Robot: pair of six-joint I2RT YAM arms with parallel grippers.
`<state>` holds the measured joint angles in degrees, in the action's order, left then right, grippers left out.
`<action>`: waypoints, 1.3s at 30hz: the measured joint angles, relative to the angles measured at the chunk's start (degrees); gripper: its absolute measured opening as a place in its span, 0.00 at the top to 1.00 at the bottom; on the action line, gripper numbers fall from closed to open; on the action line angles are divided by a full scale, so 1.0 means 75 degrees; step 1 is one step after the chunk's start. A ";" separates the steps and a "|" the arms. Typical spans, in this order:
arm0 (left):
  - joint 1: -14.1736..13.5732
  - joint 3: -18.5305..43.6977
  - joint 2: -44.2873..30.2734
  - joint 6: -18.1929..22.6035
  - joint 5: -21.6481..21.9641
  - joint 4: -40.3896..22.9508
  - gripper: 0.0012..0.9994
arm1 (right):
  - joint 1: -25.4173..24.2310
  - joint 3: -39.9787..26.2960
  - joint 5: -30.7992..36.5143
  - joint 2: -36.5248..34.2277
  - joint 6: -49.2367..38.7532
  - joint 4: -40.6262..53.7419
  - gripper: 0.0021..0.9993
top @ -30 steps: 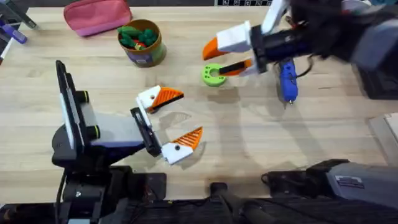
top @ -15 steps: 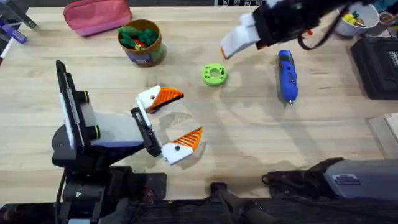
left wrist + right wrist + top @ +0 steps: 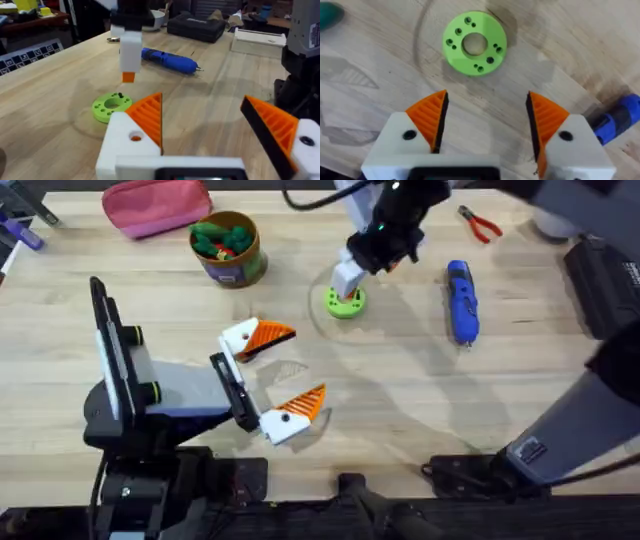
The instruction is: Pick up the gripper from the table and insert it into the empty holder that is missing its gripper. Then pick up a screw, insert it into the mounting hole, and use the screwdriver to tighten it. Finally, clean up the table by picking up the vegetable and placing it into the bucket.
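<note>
Screwdriver [image 3: 461, 302] lies flat on our bench [image 3: 400, 400], just beside our right pincer [image 3: 485, 117], which hangs wide and empty over a green disc [image 3: 474, 43] (pointing straight down). Our left pincer [image 3: 283, 374] is wide and empty too.

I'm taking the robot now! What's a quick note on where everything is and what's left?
Left end effector: open, holding nothing, near its base.
Right end effector: open, holding nothing, hovering over the green ring.
Things: screwdriver lies right of the ring; bucket at the far left holds toy vegetables.
Done: nothing I can confirm.
Left, as far as I can tell: fit the gripper, screw, tighten, tidy up.
</note>
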<state>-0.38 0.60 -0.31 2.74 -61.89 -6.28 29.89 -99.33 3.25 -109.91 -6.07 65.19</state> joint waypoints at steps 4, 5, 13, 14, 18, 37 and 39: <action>0.0000 0.0000 0.0000 0.0000 0.0000 0.0000 0.01 | 0.0059 0.0000 0.0023 -0.0398 -0.0016 -0.0070 0.22; 0.0000 0.0000 0.0003 0.0000 0.0000 0.0000 0.01 | 0.0059 0.0000 0.0025 -0.0498 -0.0025 -0.0070 0.23; 0.0000 0.0000 0.0000 0.0000 0.0000 0.0000 0.01 | 0.0059 0.0000 -0.0017 -0.0885 -0.0032 -0.0297 0.37; 0.0000 0.0000 0.0002 0.0000 0.0000 0.0000 0.01 | 0.0059 0.0000 -0.0055 -0.0885 -0.0030 -0.0335 0.38; 0.0000 0.0000 0.0003 0.0000 0.0000 0.0000 0.01 | 0.0056 -0.0004 -0.0138 -0.0923 -0.0031 -0.0485 0.40; 0.0000 0.0000 0.0003 0.0000 0.0000 0.0000 0.01 | -0.0157 0.0029 -0.0263 -0.1378 -0.0023 -0.0776 0.55; 0.0000 0.0000 0.0003 0.0000 0.0000 0.0000 0.01 | -0.0157 0.0060 -0.0342 -0.1378 -0.0023 -0.0841 0.55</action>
<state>-0.38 0.60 -0.30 2.74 -61.89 -6.28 28.71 -98.88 0.68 -120.25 -6.24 58.89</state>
